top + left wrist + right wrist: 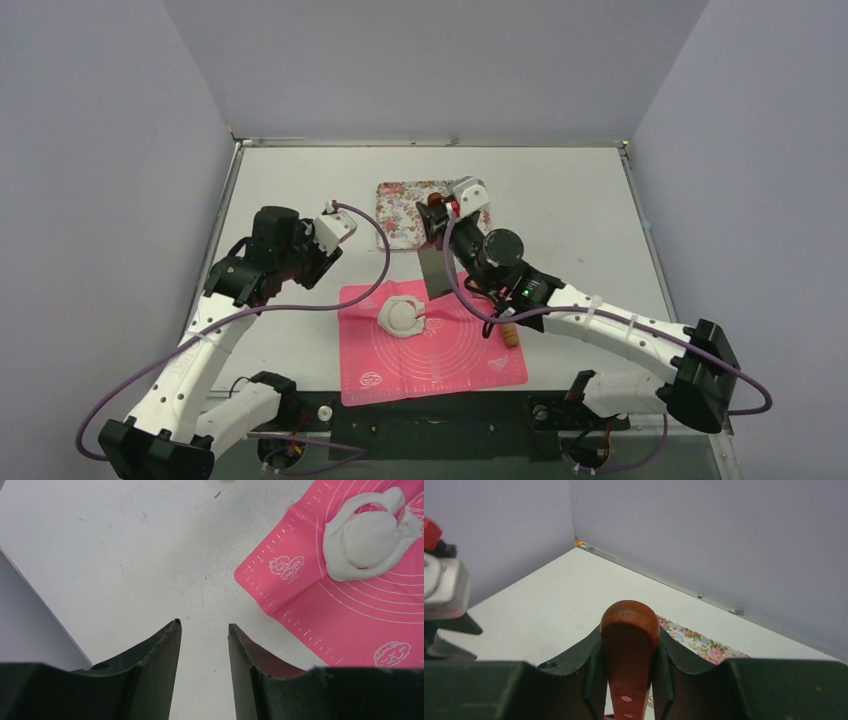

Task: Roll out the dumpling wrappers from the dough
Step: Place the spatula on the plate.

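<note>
From the top, we see a white desk (560, 200) with a pink mat (440, 365) near the front edge. The dough (402, 318) lies on the far left part of the mat, a soft white lump with a ragged edge. Behind the mat is a flowery tray (405, 215). The right end effector (438, 218) hangs over the near right edge of that tray, and a flat gray blade (435, 272) points down from it toward the far edge of the mat. The left end effector (322, 255) is over the bare desk, left of the mat and apart from the dough. A small brown thing (510, 335) lies on the mat by the right arm; we cannot tell what it is.

From the left wrist, the left end effector (204, 625) is open about halfway with nothing in it, only bare desk below. The dough (400, 510) is up in the right corner on the mat. In its middle sits a round disc (364, 541) with thin pink gaps around it.

From the right wrist, the right end effector (629, 636) is pinched tight on a wooden handle (630, 617) that stands up between its fingers (584, 665). The flowery tray peeks out behind.
</note>
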`<act>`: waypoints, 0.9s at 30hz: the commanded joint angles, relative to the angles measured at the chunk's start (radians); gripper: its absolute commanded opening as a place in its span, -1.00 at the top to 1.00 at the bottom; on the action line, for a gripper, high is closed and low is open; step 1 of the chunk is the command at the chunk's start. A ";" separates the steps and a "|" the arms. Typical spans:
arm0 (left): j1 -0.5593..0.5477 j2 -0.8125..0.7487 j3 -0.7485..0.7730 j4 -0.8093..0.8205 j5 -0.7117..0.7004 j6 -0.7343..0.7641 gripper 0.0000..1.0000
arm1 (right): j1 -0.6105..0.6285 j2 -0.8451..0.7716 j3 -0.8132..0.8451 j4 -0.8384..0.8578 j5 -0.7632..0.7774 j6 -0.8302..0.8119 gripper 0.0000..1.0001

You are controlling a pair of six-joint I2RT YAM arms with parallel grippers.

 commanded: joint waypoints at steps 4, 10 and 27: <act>-0.008 -0.008 0.068 -0.012 0.041 -0.005 0.25 | -0.081 -0.236 -0.077 -0.283 -0.652 -0.071 1.00; -0.008 -0.004 0.070 -0.009 0.051 -0.007 0.25 | -0.102 -0.214 -0.107 -0.477 -0.808 -0.167 1.00; -0.013 -0.023 0.042 -0.007 0.037 -0.007 0.25 | -0.294 0.089 -0.117 -0.222 -0.669 0.284 1.00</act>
